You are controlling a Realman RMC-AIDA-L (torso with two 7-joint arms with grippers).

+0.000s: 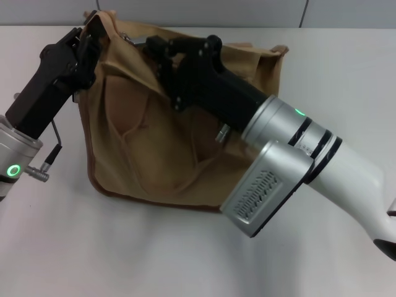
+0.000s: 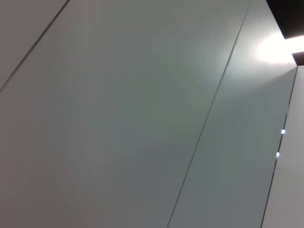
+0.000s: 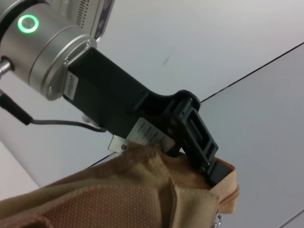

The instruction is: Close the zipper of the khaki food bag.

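Khaki food bag (image 1: 161, 142) lies slumped on the white table (image 1: 154, 253), a little left of the middle, its tan canvas creased and its darker brown piping running along the near lower edge. At the far left corner of the bag the left gripper (image 1: 85, 44) reaches in from the left side of the scene, and its black fingers (image 3: 202, 142) are clamped on the fabric of that raised corner, pulling it up into a peak; the right wrist view shows the canvas pinched between them, with a small silver metal piece (image 3: 218, 219) hanging just beside the grasped fold. The left wrist view shows only pale wall panels (image 2: 142, 118) and a bright light (image 2: 273, 50). Further right, the right gripper (image 1: 154, 52) lies across the far top edge of the bag, its black body and silver-and-white arm slanting in from the near right and covering much of the top panel. Whether its fingers are closed on anything I cannot tell. The zipper line itself is hidden under that arm.
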